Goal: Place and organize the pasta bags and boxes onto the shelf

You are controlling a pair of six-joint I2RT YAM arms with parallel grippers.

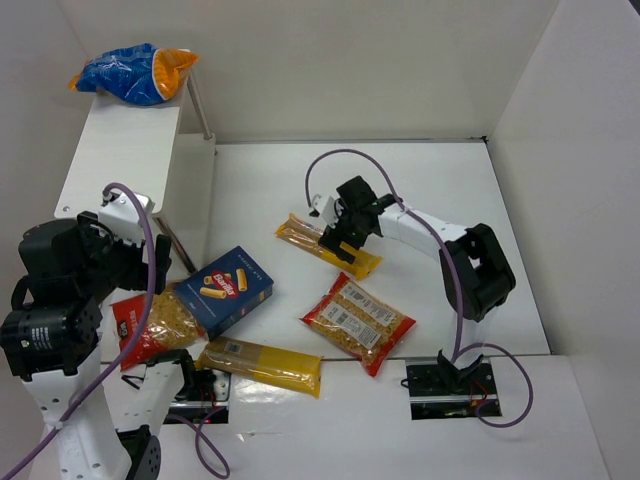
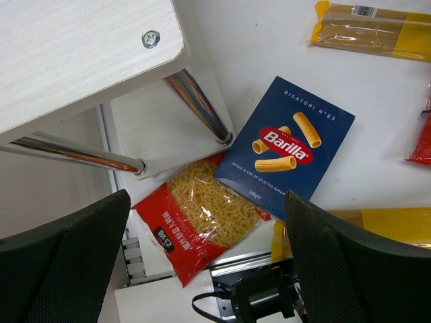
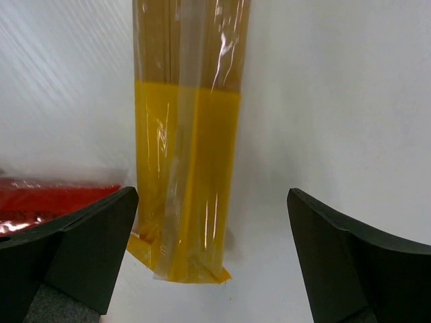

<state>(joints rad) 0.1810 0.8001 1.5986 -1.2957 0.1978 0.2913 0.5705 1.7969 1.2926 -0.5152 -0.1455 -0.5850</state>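
Now the right hand [image 3: 212,252] is hovering wide open over a long yellow bag [image 3: 182,168]. Centring on it, then closing across its narrow width, looks best.

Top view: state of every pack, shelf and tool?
Shelf: standing.
Blue-and-orange bag: on shelf.
Blue box: on table.
Left red bag: table, partly under box.
Right red bag: on table.
Near yellow pack: on table.
Far yellow pack: on table, not gripped.
Left tool: open.
Right tool: open.

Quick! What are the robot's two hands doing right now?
Left hand: open, holding nothing.
Right hand: open over the long yellow pasta bag, not gripping it.
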